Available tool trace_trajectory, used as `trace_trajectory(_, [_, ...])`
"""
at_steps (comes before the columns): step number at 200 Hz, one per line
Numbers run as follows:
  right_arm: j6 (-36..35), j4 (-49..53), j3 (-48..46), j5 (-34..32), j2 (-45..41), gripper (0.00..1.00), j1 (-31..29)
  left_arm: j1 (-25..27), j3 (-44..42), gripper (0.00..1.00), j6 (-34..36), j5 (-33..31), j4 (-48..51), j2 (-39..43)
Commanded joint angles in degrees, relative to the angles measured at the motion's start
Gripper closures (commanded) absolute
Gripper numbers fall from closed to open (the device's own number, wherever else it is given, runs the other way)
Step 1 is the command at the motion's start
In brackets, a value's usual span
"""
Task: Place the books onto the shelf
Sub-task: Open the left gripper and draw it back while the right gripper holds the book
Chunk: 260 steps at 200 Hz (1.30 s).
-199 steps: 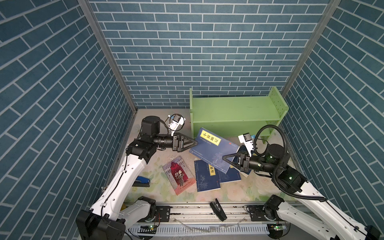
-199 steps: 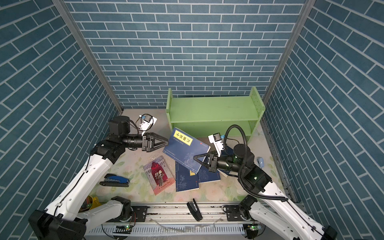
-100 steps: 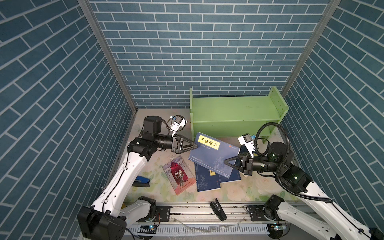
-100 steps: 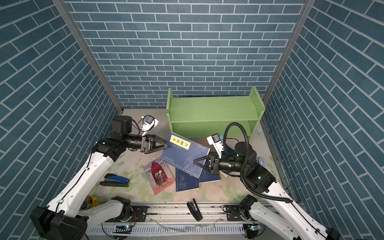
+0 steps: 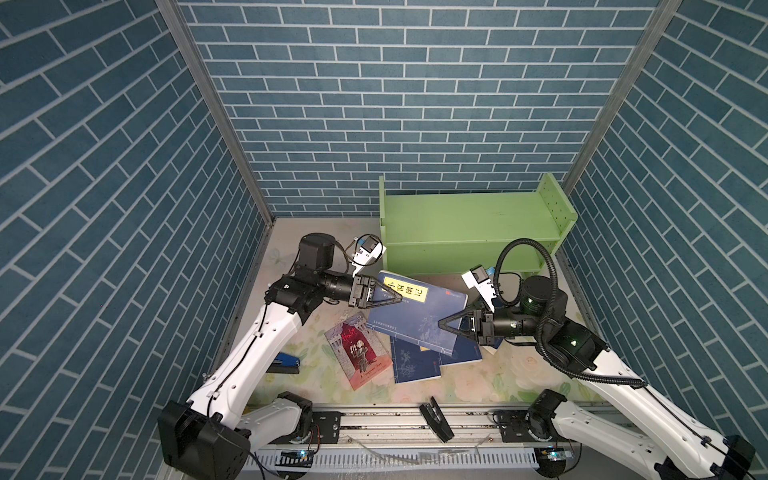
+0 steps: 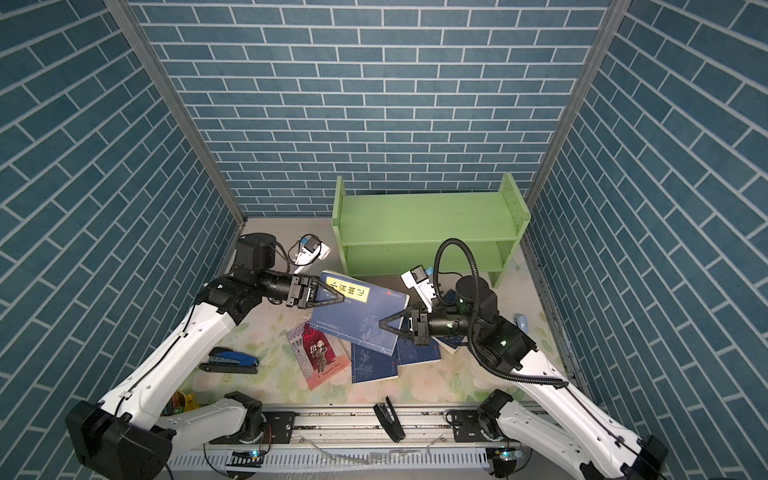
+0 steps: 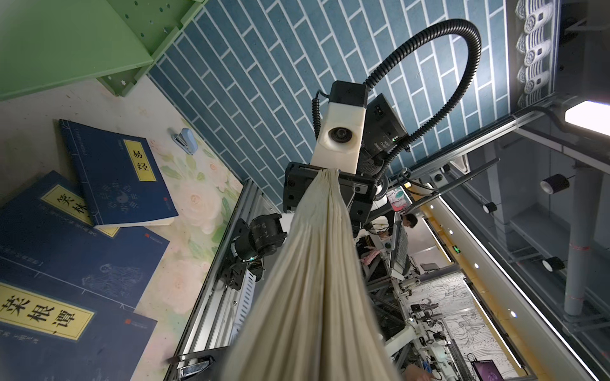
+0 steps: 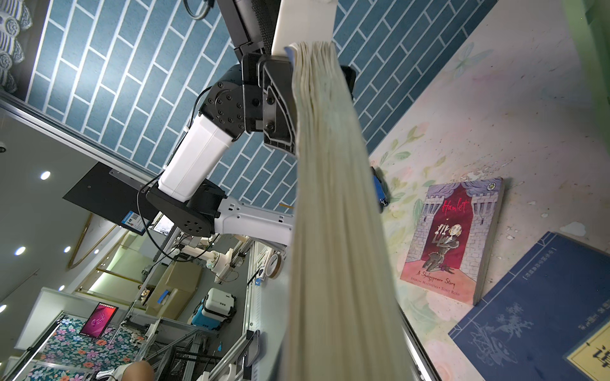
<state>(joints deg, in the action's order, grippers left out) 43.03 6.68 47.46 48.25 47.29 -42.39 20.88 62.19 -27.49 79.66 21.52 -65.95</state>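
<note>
1. The held book (image 5: 419, 316), dark blue with a yellow label, hangs tilted in the air above the loose blue books (image 5: 415, 365), in front of the shelf (image 5: 465, 220) but not yet on it
2. A second ago my left gripper (image 5: 397, 298) stood wide apart beside the labelled corner; now its jaws have come together on that corner
3. My right gripper (image 5: 442, 324) is clamped on the opposite edge, so I grip the book at both ends
4. I judge that I can now turn it upright and carry it to the shelf, which holds nothing so far
5. The red-and-grey book (image 5: 359, 351) lies flat on the table (image 5: 519, 374), untouched
</note>
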Motion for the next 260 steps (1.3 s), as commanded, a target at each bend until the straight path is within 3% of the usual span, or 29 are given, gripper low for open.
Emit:
trace_trajectory(1, [-2.38,-3.81,0.85,-0.58,-0.46,0.86,1.05,0.21,-0.58,0.88,0.11,-0.49,-0.97,0.96])
trace_trajectory(22, [-0.84,-5.99,-1.28,-2.00,-1.96,0.68,1.97,0.12,-0.51,0.98,-0.02,-2.40,-1.63,1.43])
trace_trajectory(37, [1.17,-9.20,-3.96,-3.20,-3.55,0.60,2.62,-0.20,0.00,1.00,0.15,-4.06,-1.77,1.73])
trace_trajectory(60, [4.89,-15.86,-8.13,-3.82,-4.75,0.56,2.84,-0.84,1.32,1.00,-0.62,-5.21,-2.17,0.97])
trace_trajectory(91, [8.97,-24.06,-12.13,-3.79,-2.91,0.55,2.89,-0.85,1.01,1.00,-6.79,-4.26,-9.07,-0.56])
trace_trajectory(139, [12.91,-33.10,-16.24,-5.98,-3.10,0.67,2.88,-1.32,-0.61,1.00,-9.69,-5.34,-13.65,-1.37])
trace_trajectory(172, [15.71,-38.78,-20.10,-7.77,-4.14,0.84,2.75,-1.64,-2.45,1.00,-10.27,-6.77,-14.59,-1.07])
trace_trajectory(224, [18.84,-47.90,-24.53,-9.78,-2.60,0.92,2.62,-1.64,-6.13,1.00,-12.94,-9.22,-18.00,-0.41])
trace_trajectory(241, [18.82,-48.94,-25.12,-10.93,-1.91,1.00,2.71,-1.64,-7.41,0.88,-12.77,-10.67,-18.26,0.18])
trace_trajectory(249, [18.71,-48.91,-25.24,-11.43,-1.53,1.00,2.76,-1.64,-7.99,0.71,-12.32,-11.20,-18.06,0.38])
trace_trajectory(260, [18.62,-48.65,-25.45,-12.29,-1.25,1.00,2.80,-1.72,-8.08,0.40,-10.81,-12.22,-16.44,0.70])
